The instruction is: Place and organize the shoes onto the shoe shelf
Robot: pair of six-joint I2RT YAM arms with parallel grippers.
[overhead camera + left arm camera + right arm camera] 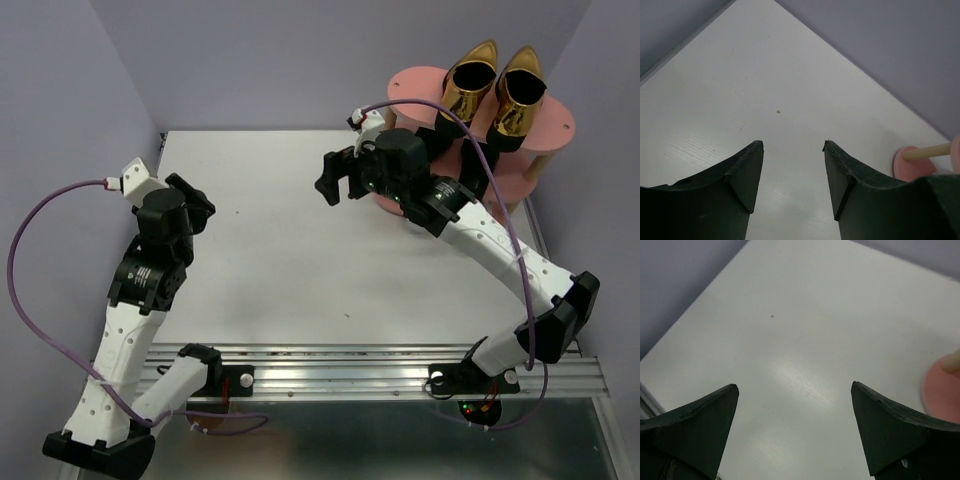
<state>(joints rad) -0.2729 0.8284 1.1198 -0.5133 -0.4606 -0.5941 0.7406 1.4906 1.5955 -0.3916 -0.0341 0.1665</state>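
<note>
The pink shoe shelf (560,125) stands at the table's back right. Two gold high heels (470,80) (520,95) sit side by side on its top board. Dark shapes that look like the black shoes (498,152) show on the board below. The white sneakers are hidden. My right gripper (336,182) is open and empty, just left of the shelf above bare table; it also shows in the right wrist view (794,386). My left gripper (198,205) is open and empty at the table's left side, and shows in the left wrist view (793,145).
The white table (290,260) is enclosed by purple walls at the back and sides. A metal rail (350,370) runs along the near edge. The shelf's bottom board (910,165) and a wooden post (932,151) show at the right of the left wrist view.
</note>
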